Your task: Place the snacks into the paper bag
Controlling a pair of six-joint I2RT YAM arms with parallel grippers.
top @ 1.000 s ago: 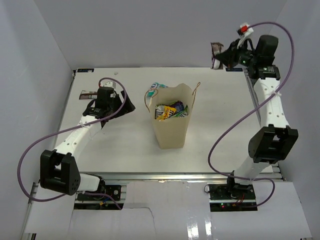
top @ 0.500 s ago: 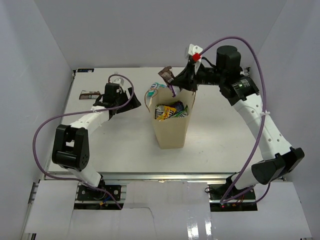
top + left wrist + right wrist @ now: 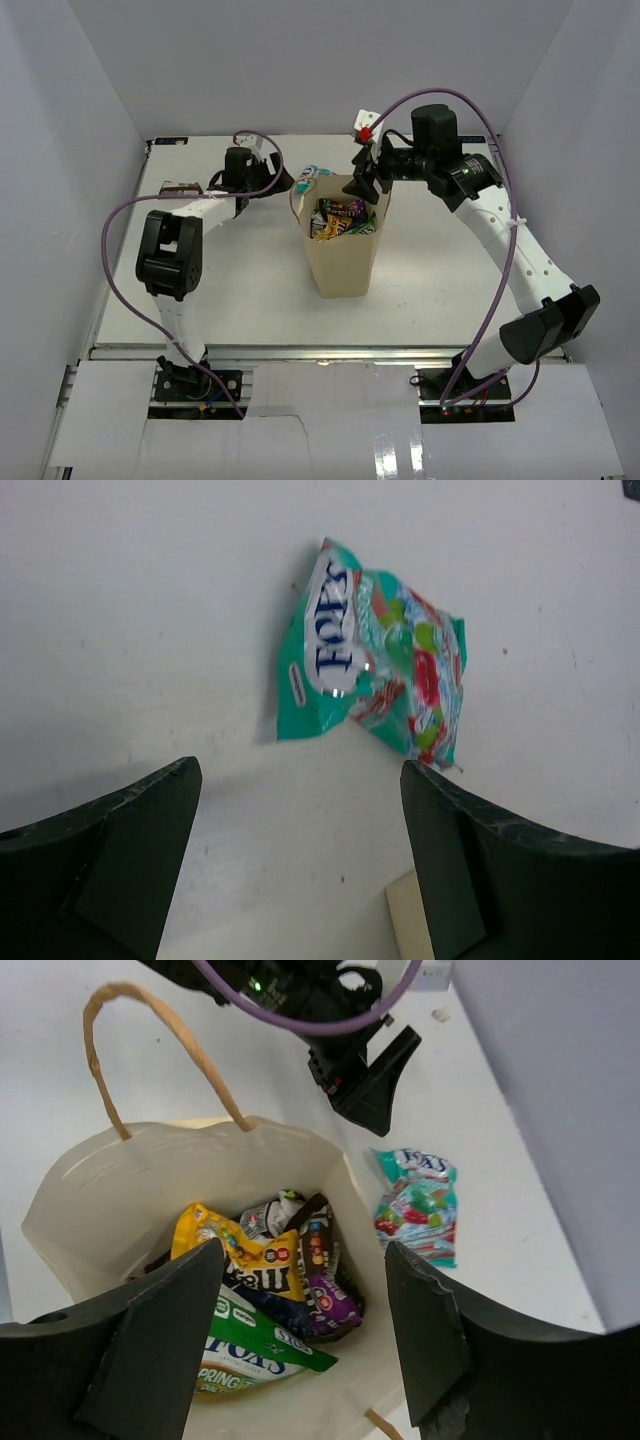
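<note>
The right hand [image 3: 300,1250] hangs over the mouth of the paper bag [image 3: 345,265], fingers spread and holding nothing. Below it lie the yellow candy packet [image 3: 245,1255], the purple-black chip bag [image 3: 330,1300] and the green-yellow pouch [image 3: 250,1345]. The left hand [image 3: 300,770], also spread wide, is poised over the teal-white packet [image 3: 370,665], which lies flat on the tabletop [image 3: 120,630] just beside the bag's far wall. The small brown bar [image 3: 180,187] lies well apart, off to the left. My worry is that the packet is slick and flat, so the fingers may skid off it or shove the light bag over, and with both arms crowding that corner they might clash
</note>
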